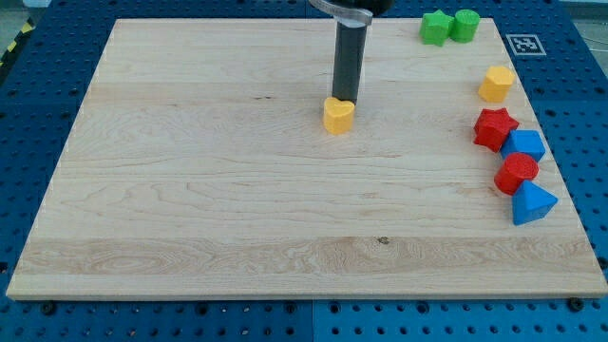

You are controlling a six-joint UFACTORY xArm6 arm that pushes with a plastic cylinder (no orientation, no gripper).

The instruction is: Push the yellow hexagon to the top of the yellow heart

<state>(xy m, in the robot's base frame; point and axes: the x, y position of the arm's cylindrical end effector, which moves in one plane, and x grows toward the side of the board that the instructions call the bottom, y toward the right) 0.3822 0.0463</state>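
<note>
The yellow heart (337,115) lies on the wooden board (209,190), a little above the view's centre. My tip (344,100) stands right at the heart's top edge, touching or nearly touching it. The yellow hexagon (496,84) lies near the board's right edge, well to the view's right of the heart and slightly higher than it. The rod rises straight up out of the view's top.
Two green blocks (449,26) sit at the top right. Below the hexagon along the right edge lie a red star (494,127), a blue block (523,145), a red block (516,173) and a blue pyramid (531,203).
</note>
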